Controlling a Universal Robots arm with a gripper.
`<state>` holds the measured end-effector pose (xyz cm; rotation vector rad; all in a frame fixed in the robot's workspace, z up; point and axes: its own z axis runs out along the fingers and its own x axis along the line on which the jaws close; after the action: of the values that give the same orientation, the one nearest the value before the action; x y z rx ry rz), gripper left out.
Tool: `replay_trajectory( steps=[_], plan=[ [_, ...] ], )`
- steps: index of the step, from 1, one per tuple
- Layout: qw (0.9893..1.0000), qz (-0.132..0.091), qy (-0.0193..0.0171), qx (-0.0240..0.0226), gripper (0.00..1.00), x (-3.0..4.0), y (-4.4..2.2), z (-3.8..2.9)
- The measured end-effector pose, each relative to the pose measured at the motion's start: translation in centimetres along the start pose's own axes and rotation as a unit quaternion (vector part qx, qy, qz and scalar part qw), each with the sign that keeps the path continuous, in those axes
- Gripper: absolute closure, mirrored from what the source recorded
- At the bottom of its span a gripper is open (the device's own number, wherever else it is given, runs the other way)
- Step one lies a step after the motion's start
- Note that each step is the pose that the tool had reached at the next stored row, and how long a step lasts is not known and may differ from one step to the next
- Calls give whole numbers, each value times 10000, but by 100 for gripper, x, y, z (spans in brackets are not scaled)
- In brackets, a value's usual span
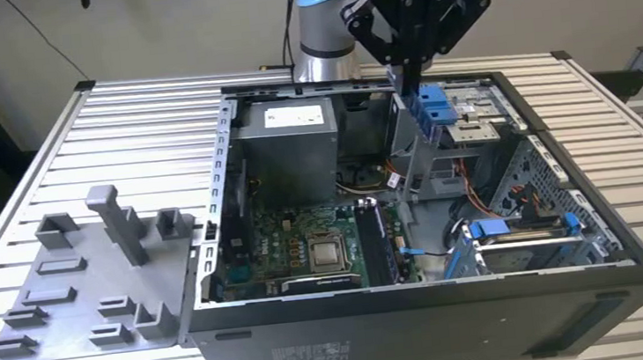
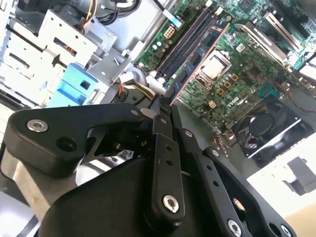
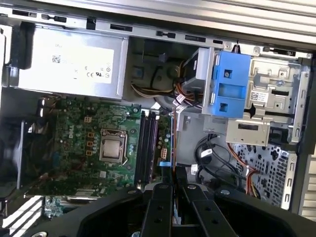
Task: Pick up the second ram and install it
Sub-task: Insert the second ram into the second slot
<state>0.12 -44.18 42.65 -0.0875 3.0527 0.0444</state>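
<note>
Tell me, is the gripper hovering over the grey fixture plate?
No: in the exterior view the gripper hangs above the open computer case, with the grey fixture plate off to the exterior view's left.

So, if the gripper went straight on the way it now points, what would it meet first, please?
Most likely the memory slots on the motherboard: the gripper, shut on the second ram, points down into the open case. Depth is unclear, so it may land just beside them.

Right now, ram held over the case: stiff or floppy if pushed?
Probably stiff: the second ram runs straight out from the gripper without sagging. Likely light: edge-on it looks very thin. Gripped at one end, it may pivot if pushed off-centre.
</note>
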Motion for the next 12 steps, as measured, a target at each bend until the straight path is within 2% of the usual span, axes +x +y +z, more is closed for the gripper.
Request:
replay_trajectory(
  steps=[4,8,10,12],
  plan=[
    [9995,322,-9,28,86,1,-1,16],
    [9990,436,-11,41,86,10,0,42],
    [9990,447,3,50,86,11,0,63],
    [9990,450,38,54,86,13,0,81]
  ],
)
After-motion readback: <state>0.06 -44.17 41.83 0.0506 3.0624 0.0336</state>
